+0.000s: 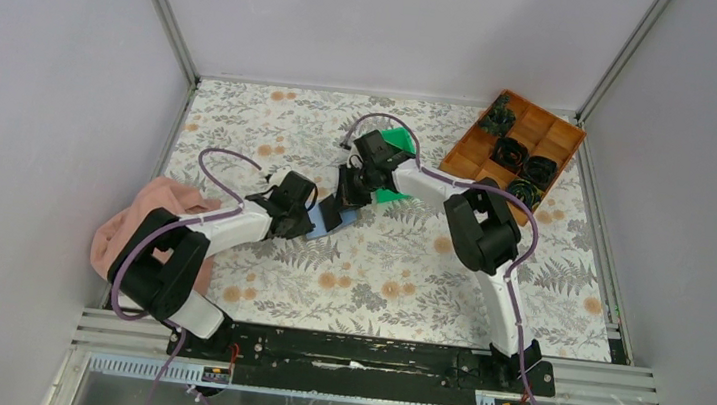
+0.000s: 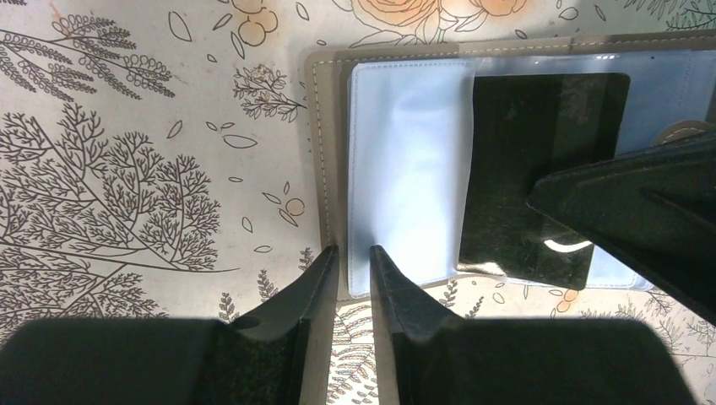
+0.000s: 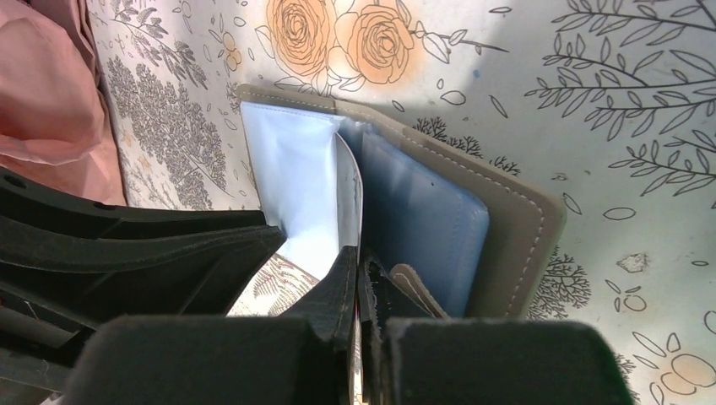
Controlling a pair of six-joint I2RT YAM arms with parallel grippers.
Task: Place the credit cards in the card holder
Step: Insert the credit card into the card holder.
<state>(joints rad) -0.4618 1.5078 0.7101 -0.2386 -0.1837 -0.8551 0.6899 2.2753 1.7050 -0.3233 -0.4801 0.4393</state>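
Left wrist view: card holder lying open on surface, near edge not yet pinched by left end effector. Credit card part-way under clear sleeve, clamped in closed right end effector. Coming push judged straight ahead, deeper into sleeve.

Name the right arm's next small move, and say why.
Probably slide the credit card deeper into the card holder: it looks only partly tucked in, the right fingers pinch its end, and the left fingers are about to hold the holder's edge.

L gripper jaws narrow gap; R gripper pinched shut; arms angled inward.
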